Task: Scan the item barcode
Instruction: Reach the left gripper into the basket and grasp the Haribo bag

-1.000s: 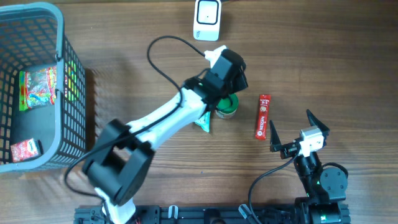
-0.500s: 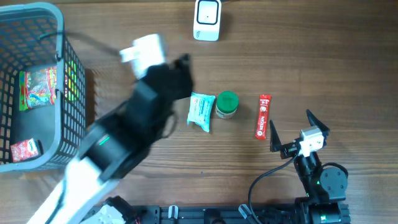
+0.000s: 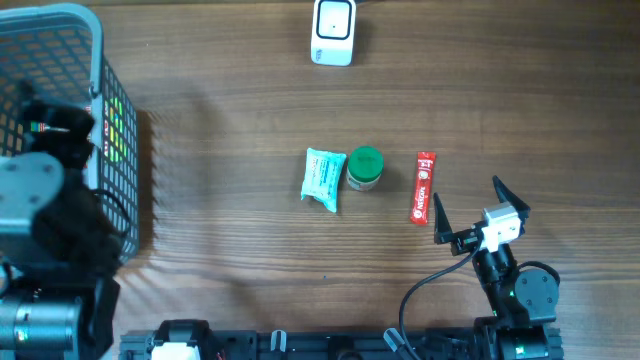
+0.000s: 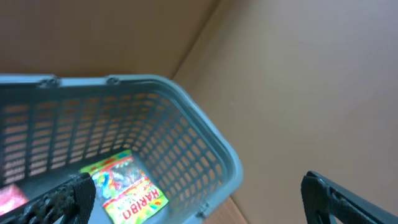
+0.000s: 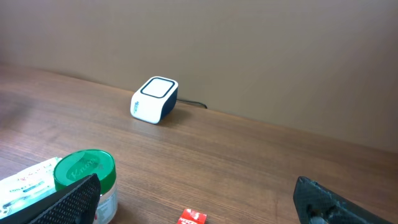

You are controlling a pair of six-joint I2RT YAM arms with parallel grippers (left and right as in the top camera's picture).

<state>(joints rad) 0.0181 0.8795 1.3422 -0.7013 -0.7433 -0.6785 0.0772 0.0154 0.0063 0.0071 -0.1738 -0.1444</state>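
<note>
Left gripper (image 4: 195, 186) is up over the basket (image 3: 99, 72) at the far-left corner of the table (image 3: 230, 110), jaws spread wide and nothing between them. Its wrist camera looks down past the basket's grey-blue rim onto a Haribo bag (image 4: 127, 190) lying on the bottom. Right gripper (image 3: 468, 201) sits low toward the near edge on the right side, fingers parted as well and empty, just near-right of the red stick sachet (image 3: 423, 187). Out in the middle of the table three items lie in a row. On the left is the teal packet (image 3: 323, 180), with the green-lidded jar (image 3: 365, 168) standing upright right against it. The sachet lies a little apart to the right, its long side pointing toward the far edge. Neither gripper is touching any of them. The scanner (image 3: 333, 32), white with a dark-outlined pale square on top, rests at the far edge around the middle, well apart from the row. From the right wrist the scanner faces down the table, jar and packet in the foreground on the left.
</note>
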